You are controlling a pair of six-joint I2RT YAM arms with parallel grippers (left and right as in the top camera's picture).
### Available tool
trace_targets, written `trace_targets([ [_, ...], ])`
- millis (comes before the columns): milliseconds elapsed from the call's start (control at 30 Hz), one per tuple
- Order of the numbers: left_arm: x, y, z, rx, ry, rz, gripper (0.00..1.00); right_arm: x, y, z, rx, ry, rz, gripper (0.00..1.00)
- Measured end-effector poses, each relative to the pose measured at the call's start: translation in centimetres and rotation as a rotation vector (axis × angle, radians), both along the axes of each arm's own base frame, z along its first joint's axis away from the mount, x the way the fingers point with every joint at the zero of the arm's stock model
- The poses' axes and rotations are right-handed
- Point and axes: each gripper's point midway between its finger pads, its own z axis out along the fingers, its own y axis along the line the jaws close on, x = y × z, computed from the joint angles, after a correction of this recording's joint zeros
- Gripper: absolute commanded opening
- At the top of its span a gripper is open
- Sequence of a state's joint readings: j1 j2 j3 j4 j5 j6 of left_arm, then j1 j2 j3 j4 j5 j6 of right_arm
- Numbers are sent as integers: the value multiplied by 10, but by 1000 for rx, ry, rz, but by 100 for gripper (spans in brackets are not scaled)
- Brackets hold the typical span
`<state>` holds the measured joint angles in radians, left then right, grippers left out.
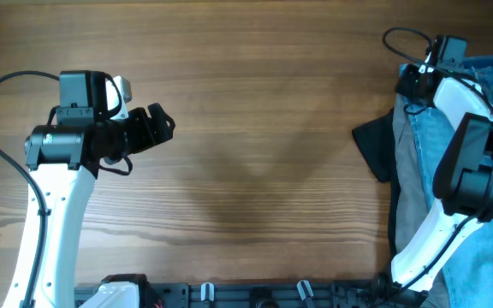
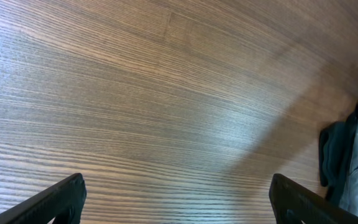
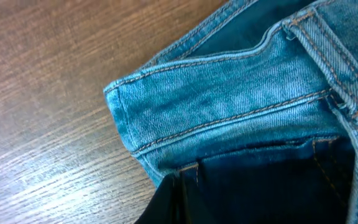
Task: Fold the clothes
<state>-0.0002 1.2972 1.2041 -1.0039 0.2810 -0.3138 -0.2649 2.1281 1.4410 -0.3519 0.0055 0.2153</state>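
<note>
Far right of the counter (image 1: 255,128): the jeans (image 3: 229,106) lie in a heap along that edge, running from the upper right corner of the overhead view down to the lower right, partly hidden under the right arm.

Close view from the right wrist: blue denim, faded to paler patches across the middle. We see tan double-stitched seams, a belt loop (image 3: 309,31) at upper right and a darker inner face above the waistband. One corner is folded into a blunt point toward the bare wood on the left. Below the fold the cloth is much darker, in shadow or turned inside out; we cannot tell which.

Right end effector (image 3: 166,202): closed narrow, its dark tips at the lower edge of the fold, against the denim. We cannot tell whether any cloth is pinched between them.

Left end effector (image 2: 176,186): spread wide, with nothing between the fingers. It hangs over bare wood at the left of the counter, well apart from the clothes.

Neighbours: grey trousers (image 1: 405,197) lie along the jeans' left side, touching them. A black garment (image 1: 373,147) pokes out further left. We cannot make out the order of the layers.
</note>
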Motion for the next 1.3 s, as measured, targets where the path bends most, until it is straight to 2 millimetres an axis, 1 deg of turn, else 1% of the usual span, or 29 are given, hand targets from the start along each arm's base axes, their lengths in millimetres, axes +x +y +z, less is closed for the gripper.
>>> trace_targets([
  [67,0,0,0,0,0,0,92,1,0,8,-3,-11,0,4],
  [167,0,0,0,0,0,0,93,6,-2,46,-19,-83,1,4],
  [200,0,0,0,0,0,0,94,7,-4,62,-28,-115,-2,4],
  [233,0,0,0,0,1,0,95,8,-5,74,-35,-138,-4,18],
  [267,0,0,0,0,1,0,96,8,-7,82,-40,-152,-7,53],
  [300,0,0,0,0,1,0,96,10,-9,86,-42,-162,-9,60],
  [333,0,0,0,0,2,0,98,11,-9,86,-46,-166,-4,63],
  [367,0,0,0,0,2,0,99,12,-6,86,-50,-166,7,73],
  [400,-1,0,0,0,3,0,100,16,-3,85,-60,-173,27,80],
  [467,-1,0,0,0,3,1,100,25,7,80,-82,-182,78,82],
  [500,-1,0,0,-1,3,2,100,28,11,76,-86,-181,97,82],
  [567,-1,0,0,-1,4,3,100,37,19,62,-96,-178,134,82],
  [633,-1,0,0,-1,4,3,100,39,25,42,-94,-153,154,82],
  [700,-1,0,0,-1,4,3,100,40,25,21,-89,-128,159,80],
  [733,-1,0,0,-1,4,3,100,39,25,12,-86,-115,157,72],
  [800,-1,0,0,-1,4,3,100,36,21,-4,-84,-82,127,65],
  [833,-1,0,0,-1,4,3,100,35,20,-7,-86,-78,115,63],
  [867,-1,0,0,-1,4,3,100,35,18,-8,-87,-78,103,59],
  [900,-1,0,0,-1,4,3,100,35,17,-8,-88,-76,93,50],
  [967,-1,0,0,-1,4,3,100,35,14,-10,-92,-70,74,26],
  [1033,-1,0,0,-2,4,2,100,32,10,-13,-105,-53,62,13],
  [1067,-1,0,0,-3,4,2,100,31,8,-13,-104,-48,49,4],
  [1233,-1,-1,0,-6,4,1,94,26,3,-8,-106,-26,28,4],
  [1300,-1,-1,0,-6,4,1,91,24,-1,7,-96,-38,16,4],
])
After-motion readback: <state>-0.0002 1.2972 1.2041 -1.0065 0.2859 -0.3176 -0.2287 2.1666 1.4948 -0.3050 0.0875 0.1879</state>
